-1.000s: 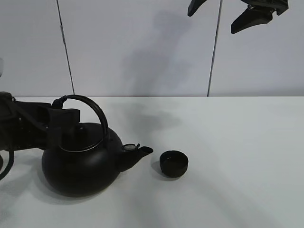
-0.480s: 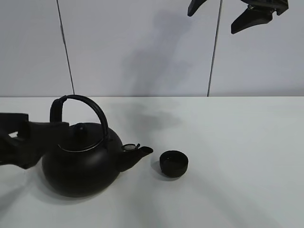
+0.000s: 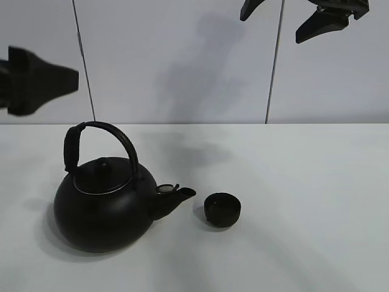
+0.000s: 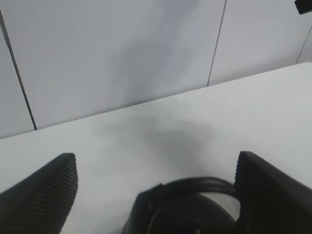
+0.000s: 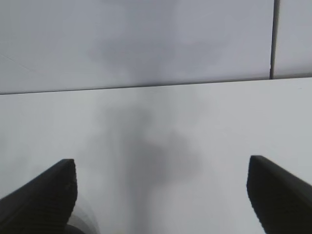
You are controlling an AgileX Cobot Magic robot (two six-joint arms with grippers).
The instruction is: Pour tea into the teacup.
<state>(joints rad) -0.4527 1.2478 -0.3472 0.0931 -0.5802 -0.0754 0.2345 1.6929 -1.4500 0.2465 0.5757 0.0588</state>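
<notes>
The big round black kettle (image 3: 100,207) stands on the white table, its spout pointing right at the teacup. The teacup (image 3: 222,209) is small, low and matte black, and stands just right of the spout tip. My left gripper (image 3: 61,79) is raised well above and to the left of the kettle, touching nothing. In the left wrist view it (image 4: 157,156) is open and empty, with the kettle's arched handle (image 4: 195,187) low between the fingers (image 4: 44,195). My right gripper (image 3: 271,28) hangs high at the back right, open and empty, as the right wrist view (image 5: 161,163) also shows.
The white table (image 3: 316,201) stretches to the right of the cup and ends at a grey panelled wall (image 3: 182,61) behind. No other objects show.
My left gripper drew back to the left from the kettle's handle and then rose to the upper left. The kettle, the teacup and the right gripper have not moved.
</notes>
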